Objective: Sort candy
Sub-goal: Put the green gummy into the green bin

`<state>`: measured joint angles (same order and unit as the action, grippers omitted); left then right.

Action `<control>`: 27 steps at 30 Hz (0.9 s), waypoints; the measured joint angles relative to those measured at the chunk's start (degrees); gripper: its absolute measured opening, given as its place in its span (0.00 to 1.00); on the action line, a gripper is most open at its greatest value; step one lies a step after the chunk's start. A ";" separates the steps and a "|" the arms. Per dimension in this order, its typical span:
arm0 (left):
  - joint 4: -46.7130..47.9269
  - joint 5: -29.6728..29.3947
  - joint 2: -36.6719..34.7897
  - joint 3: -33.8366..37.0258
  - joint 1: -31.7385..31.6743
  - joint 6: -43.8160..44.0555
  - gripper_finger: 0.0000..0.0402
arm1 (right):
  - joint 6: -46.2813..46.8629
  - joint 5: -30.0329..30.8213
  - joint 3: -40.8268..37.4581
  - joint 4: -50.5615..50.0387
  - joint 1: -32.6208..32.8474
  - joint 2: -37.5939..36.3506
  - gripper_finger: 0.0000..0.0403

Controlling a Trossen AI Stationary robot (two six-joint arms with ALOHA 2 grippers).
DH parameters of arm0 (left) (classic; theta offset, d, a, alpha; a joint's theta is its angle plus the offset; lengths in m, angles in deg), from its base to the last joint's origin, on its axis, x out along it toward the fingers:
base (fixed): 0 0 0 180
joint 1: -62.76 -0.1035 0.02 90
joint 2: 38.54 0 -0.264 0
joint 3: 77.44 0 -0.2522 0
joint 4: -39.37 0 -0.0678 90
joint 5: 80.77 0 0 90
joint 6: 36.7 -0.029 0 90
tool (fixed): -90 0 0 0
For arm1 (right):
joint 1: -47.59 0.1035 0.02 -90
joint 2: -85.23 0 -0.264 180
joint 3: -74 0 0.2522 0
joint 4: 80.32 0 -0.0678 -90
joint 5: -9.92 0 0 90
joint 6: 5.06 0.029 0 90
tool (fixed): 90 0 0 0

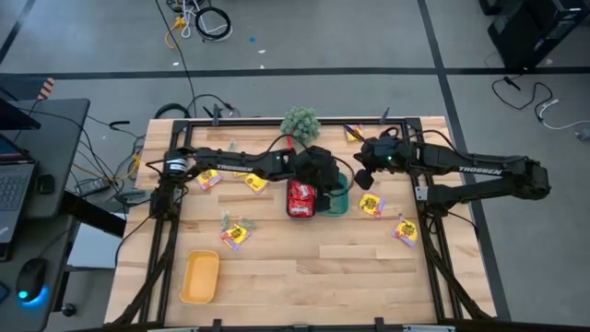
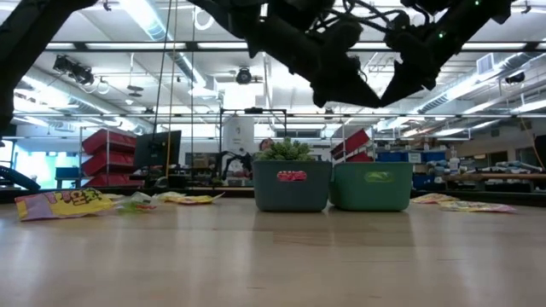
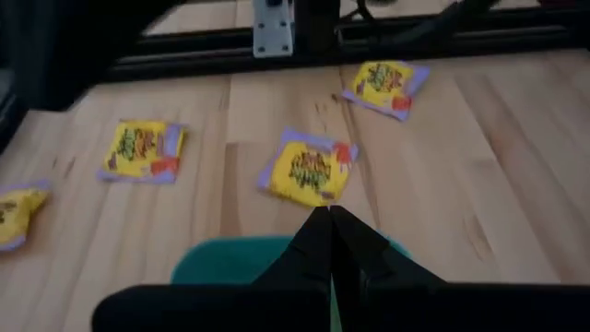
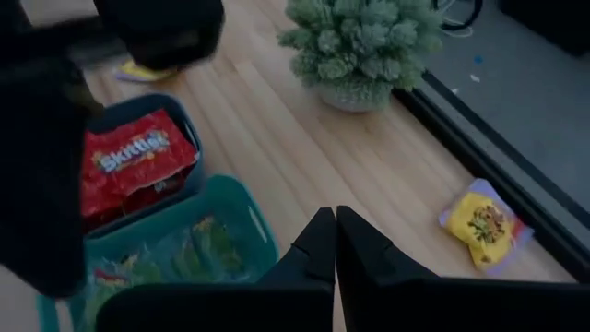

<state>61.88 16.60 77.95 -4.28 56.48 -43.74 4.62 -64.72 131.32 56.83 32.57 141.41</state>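
Sorting in progress, with both arms raised above the two bins at the middle of the tabletop [image 1: 304, 277]. The left end effector [image 3: 330, 221] hovers over the teal bin [image 3: 230, 263], fingers pressed together and holding nothing. The right end effector [image 4: 334, 226] hangs near the same bin's rim, fingers likewise together and empty. Red candy packets [image 4: 129, 157] fill the adjoining dark bin [image 4: 189, 148]; pale green ones appear to lie in the teal bin. Yellow candy packets [image 3: 307, 171] remain scattered on the tabletop, some just beyond the teal bin, others beside the plant ball [image 4: 364, 41] and near the left arm's base. For a clean next pick, the fingers should part before descent, straddle a single flat packet, and close at its edge.
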 joint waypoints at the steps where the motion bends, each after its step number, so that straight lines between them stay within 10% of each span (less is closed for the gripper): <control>1: -0.36 0.13 -0.89 1.63 0.00 0.04 0.00 | -0.44 -0.23 -0.96 1.04 0.00 0.00 0.00; 10: -10.41 0.01 -12.17 18.07 -0.09 0.55 0.00 | -2.77 -6.65 -9.16 19.40 0.69 0.00 0.00; 27: 5.15 -9.95 -35.80 39.39 -9.43 13.49 0.00 | 0.64 -3.59 -10.50 29.08 9.03 4.18 0.00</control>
<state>67.03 6.65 42.15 35.11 47.04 -30.25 5.26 -68.31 120.81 85.91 41.59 145.59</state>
